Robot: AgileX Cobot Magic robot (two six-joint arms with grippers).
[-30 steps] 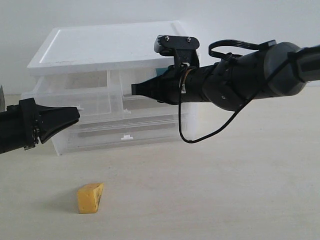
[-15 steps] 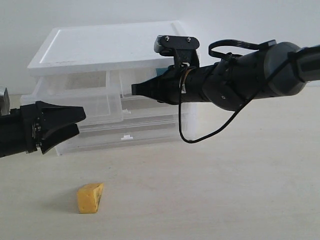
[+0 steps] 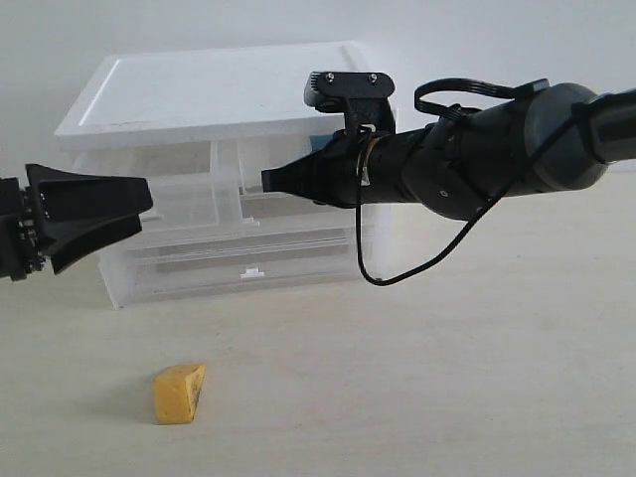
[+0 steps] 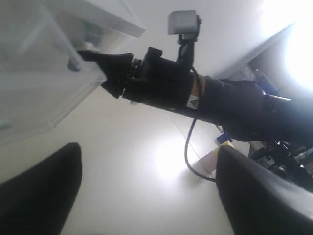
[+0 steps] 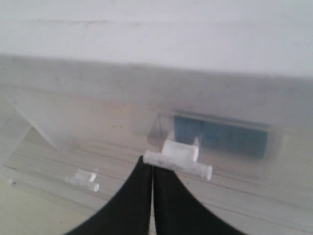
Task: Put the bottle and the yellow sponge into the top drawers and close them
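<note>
The bottle (image 5: 220, 135) looks to be in its drawer (image 5: 107, 127), right gripper (image 5: 151, 166) pinched together at the handle (image 5: 178, 157); the sponge (image 3: 180, 394) waits on the table (image 3: 447, 378), left gripper (image 3: 142, 207) spread wide.

the black left arm (image 3: 15, 243) is cut off by the exterior view's left edge, so little more than the spread-apart left gripper (image 3: 142, 209) shows. in the left wrist view its two fingers (image 4: 39, 196) are dark, blurred shapes cut by the picture's edge.

the black right arm (image 3: 477, 164) is cut off at the exterior view's right edge and covers most of the right-hand translucent clear plastic top drawer (image 3: 268, 154).

the small white pill bottle with a teal-blue label (image 5: 220, 134) is only a smeared blue patch behind the drawer's cloudy front in the right wrist view; its cap and outline cannot be made out. whether the pressed-together tips of the right gripper (image 5: 150, 169) touch the little white handle tab (image 5: 178, 157) is unclear. glare washes out the left wrist view beyond the right arm.
</note>
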